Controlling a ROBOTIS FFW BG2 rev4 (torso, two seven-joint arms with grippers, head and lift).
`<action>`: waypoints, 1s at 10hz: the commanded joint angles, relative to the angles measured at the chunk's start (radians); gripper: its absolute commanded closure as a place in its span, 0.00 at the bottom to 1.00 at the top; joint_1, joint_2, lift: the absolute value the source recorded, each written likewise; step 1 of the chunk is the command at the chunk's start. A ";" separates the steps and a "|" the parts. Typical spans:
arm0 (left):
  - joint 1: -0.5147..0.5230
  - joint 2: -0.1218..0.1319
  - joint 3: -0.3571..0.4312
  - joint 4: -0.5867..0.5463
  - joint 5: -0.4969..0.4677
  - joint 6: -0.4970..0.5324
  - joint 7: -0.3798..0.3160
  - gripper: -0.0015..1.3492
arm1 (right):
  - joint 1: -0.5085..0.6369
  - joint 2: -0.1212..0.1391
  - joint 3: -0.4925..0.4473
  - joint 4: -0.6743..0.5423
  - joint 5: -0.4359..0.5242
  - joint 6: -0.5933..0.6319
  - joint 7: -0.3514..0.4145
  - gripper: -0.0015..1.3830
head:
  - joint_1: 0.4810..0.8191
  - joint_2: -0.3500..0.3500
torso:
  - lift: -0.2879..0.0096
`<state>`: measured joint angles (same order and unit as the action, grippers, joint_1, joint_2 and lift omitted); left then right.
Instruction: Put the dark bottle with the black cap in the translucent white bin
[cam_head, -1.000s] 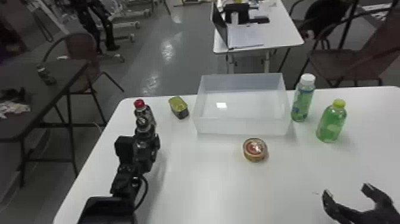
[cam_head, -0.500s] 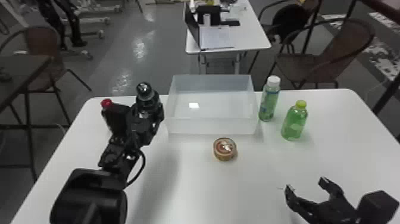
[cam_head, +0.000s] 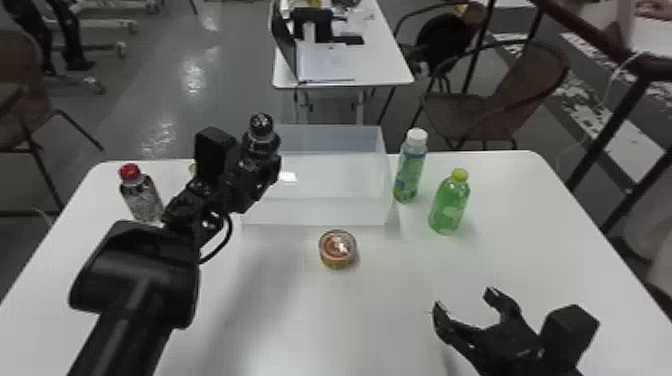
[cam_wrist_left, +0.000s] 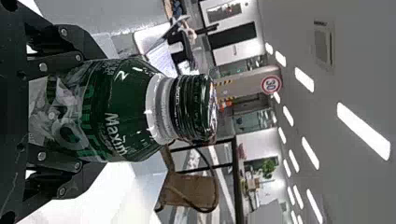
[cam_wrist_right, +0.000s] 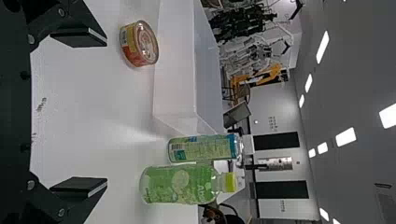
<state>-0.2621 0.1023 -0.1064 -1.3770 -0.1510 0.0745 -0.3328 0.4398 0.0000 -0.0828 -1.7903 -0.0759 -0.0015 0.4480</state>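
Left gripper (cam_head: 259, 172): left of centre in the head view, upper half, grasping the dark bottle with the black cap (cam_head: 260, 141). Bottle roughly upright, cap up; in the left wrist view its body sits between the fingers (cam_wrist_left: 70, 53). Its outline overlaps the left end of the translucent white bin (cam_head: 320, 211), upper centre of the head view; cannot tell whether it is over the rim.

Round tin (cam_head: 337, 248): near the bin, centre of frame. White-capped bottle (cam_head: 410, 170): upright, just beside the bin, right of centre. Green bottle with yellow-green cap (cam_head: 450, 205): upright, farther right, near the former. Red-capped bottle (cam_head: 143, 201): left of frame, partly behind the left arm. All on the white surface (cam_head: 300, 330).

Right gripper (cam_head: 465, 302): lower right, spread, nothing between its fingers (cam_wrist_right: 79, 37).
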 joint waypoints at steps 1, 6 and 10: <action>-0.094 -0.015 -0.016 0.144 -0.091 -0.009 -0.045 0.56 | -0.006 0.001 0.000 0.009 -0.002 -0.003 0.000 0.16 | 0.63 0.46 | 0.66; -0.229 -0.055 -0.013 0.334 -0.400 -0.064 -0.077 0.34 | -0.036 0.001 0.003 0.042 -0.001 -0.011 0.009 0.16 | 0.63 0.43 | 0.66; -0.166 -0.042 0.050 0.253 -0.305 -0.124 -0.074 0.11 | -0.021 0.001 0.002 0.034 -0.002 -0.011 0.009 0.16 | 0.63 0.45 | 0.66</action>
<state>-0.4536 0.0520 -0.0617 -1.0873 -0.4883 -0.0433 -0.4067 0.4172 0.0000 -0.0811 -1.7542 -0.0816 -0.0123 0.4571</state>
